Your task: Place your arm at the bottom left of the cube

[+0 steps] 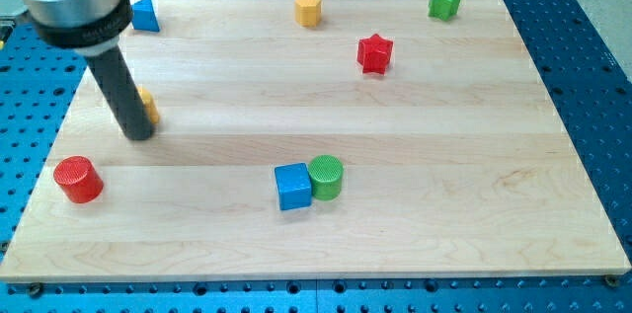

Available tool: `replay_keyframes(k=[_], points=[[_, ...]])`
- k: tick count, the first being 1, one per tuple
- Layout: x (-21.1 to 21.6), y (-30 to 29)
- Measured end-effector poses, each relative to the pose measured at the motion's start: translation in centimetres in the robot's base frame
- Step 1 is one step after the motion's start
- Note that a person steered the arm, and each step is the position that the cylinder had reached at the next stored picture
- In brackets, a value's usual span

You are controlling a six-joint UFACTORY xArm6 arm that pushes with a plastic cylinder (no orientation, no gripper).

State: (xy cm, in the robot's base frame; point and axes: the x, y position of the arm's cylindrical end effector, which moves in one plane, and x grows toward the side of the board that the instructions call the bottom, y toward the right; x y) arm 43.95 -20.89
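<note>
Wooden table (415,155): blue cube (292,187) touches green cylinder (326,177), lower centre. My tip (139,135), gripperless, rests mid-left, covering an orange block (148,106).

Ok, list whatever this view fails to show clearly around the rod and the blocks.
- Yellow block: the rod covers most of it, so its shape cannot be made out.
- My tip: whether it touches that yellow block is unclear. It sits far to the view's left of the blue cube.
- Blue block at the view's top left: partly behind the arm's housing; it looks triangular.
- Arm above the housing: cut off by the view's top edge.
</note>
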Motion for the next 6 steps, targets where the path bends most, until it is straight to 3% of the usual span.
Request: replay_keyframes(k=[1,3,4,5,6], points=[[2.5,1.3],[17.9,6.9],[17.2,9.6],[16.8,16.6],[12.1,16.8]])
